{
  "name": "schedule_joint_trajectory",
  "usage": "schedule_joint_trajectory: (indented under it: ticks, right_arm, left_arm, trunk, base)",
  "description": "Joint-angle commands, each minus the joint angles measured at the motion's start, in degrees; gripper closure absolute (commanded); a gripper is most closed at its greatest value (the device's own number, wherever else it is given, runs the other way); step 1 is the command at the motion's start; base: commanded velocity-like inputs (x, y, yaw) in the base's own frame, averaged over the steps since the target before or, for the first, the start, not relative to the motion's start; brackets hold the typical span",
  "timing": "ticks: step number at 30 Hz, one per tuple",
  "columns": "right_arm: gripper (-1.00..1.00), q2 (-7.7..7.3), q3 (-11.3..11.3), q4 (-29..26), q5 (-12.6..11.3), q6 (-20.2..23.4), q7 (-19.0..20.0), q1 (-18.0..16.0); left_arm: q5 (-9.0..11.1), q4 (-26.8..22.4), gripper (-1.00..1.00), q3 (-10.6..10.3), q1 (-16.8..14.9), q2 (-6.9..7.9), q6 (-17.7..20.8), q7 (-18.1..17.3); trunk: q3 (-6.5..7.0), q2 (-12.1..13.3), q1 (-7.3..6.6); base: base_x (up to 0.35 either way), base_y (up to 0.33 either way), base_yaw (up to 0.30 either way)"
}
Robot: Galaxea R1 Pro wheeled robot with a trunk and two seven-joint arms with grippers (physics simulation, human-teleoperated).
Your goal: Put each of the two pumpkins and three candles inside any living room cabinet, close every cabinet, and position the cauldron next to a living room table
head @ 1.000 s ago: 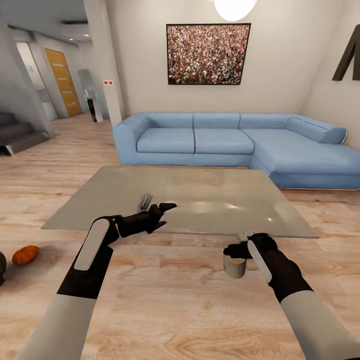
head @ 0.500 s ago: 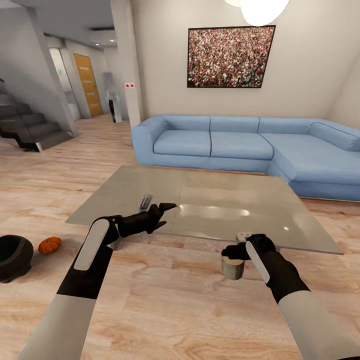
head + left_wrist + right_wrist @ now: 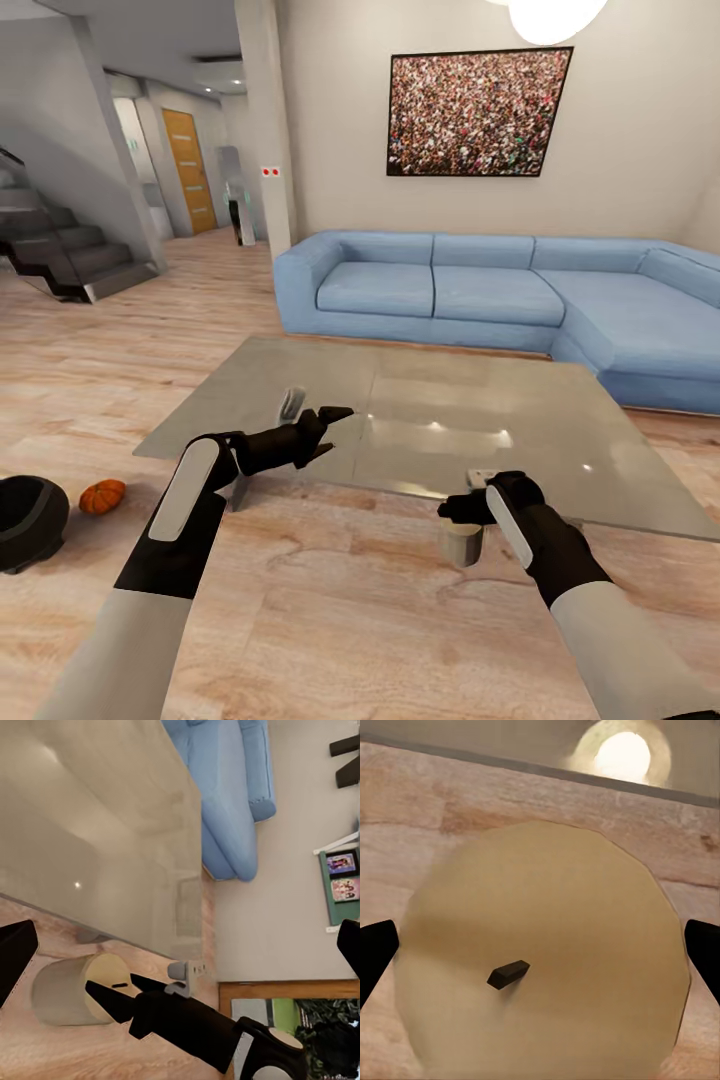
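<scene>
My right gripper [image 3: 462, 520] [image 3: 540, 945] is shut on a stubby beige candle [image 3: 463, 545] [image 3: 540, 952] and holds it above the wood floor, just in front of the glass table [image 3: 450, 420]. The left wrist view also catches this candle [image 3: 71, 990]. My left gripper [image 3: 326, 431] [image 3: 180, 945] is open with nothing in it, over the table's near edge. An orange pumpkin [image 3: 102, 496] lies on the floor at the left. Close beside it, at the frame edge, sits the black cauldron [image 3: 28, 508]. The cabinets are out of view.
A blue corner sofa [image 3: 480, 295] stands behind the table, under a framed picture [image 3: 478, 112]. A staircase [image 3: 60, 250] and a hallway with an orange door [image 3: 188, 170] lie at the far left. Wood floor [image 3: 330, 600] stretches between me and the table.
The camera has swung left, bringing more of the cauldron into view. Both arms keep their pose, and the candle stays in the right gripper.
</scene>
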Motion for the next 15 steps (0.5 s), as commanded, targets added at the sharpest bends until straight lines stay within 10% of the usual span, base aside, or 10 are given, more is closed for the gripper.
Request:
schedule_joint_trajectory:
  ticks: [1, 15]
  right_arm:
    - [1.0, 0.14, 0.01, 0.08, 0.25, 0.01, -0.05, 0.0]
    - [1.0, 0.38, 0.06, 0.89, 0.25, 0.0, -0.05, 0.0]
  left_arm:
    - [-0.01, 0.0, -1.0, 0.0, 0.0, 0.0, 0.0, 0.01]
    - [-0.1, 0.0, -1.0, 0.0, 0.0, 0.0, 0.0, 0.02]
  trunk:
    - [0.02, 0.0, 0.0]
    - [0.34, 0.0, 0.0]
  base:
    - [0.011, 0.0, 0.262]
    - [0.001, 0.0, 0.276]
